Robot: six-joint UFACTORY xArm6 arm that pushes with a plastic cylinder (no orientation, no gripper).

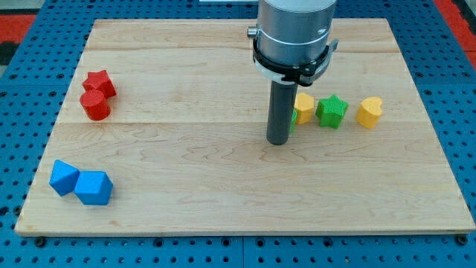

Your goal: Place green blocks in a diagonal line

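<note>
A green star block [332,111] sits right of centre on the wooden board [223,193]. A second green block [293,123] shows only as a sliver behind the rod, its shape hidden. My tip [279,140] rests on the board just left of that sliver and touches or nearly touches it. A yellow block [303,106] sits between the rod and the green star.
A yellow heart-like block [370,112] lies right of the green star. A red star block [99,82] and a red cylinder [95,106] sit at the left. Two blue blocks [64,178] [94,187] sit at the bottom left.
</note>
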